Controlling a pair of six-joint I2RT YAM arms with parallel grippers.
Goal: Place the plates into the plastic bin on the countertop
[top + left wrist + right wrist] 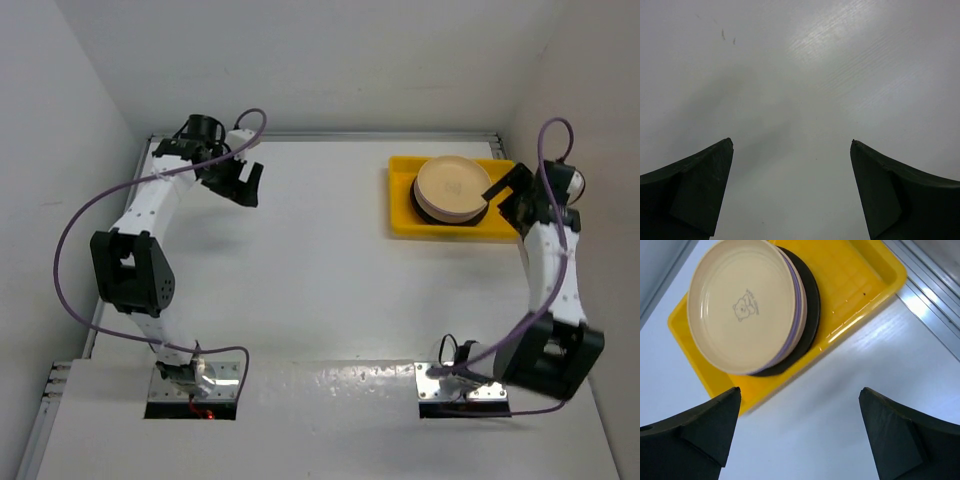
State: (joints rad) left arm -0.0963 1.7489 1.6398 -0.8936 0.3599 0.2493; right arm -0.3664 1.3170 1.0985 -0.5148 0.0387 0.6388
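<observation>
White walls close in on a glossy white tabletop (320,280), and no plate lies loose on it in any view.

The plates (742,305) sit as one nested stack. A pale cream-yellow one printed with a small bear is on top, a lavender edge shows beneath it, and a darker, wider rim is at the bottom. They look rigid and smooth, probably light for their size. The glossy faces would likely be slippery, so the raised lip is the only sensible place to pinch, one finger above it and one under. Nested this closely, only the top plate's lip is free to take. A sideways nudge could shift the whole pile.

The stack rests inside the yellow plastic bin (865,280), roughly in the middle, leaving a strip of the tray bare at each end.

That claw is spread wide and holds nothing. The stack lies just ahead of it and off toward one finger, apart from both. The bin's near rim runs between the stack and the fingertips.

Well apart across the tabletop, the left claw (792,142) is also fully spread and empty, with only bare surface ahead of it.
</observation>
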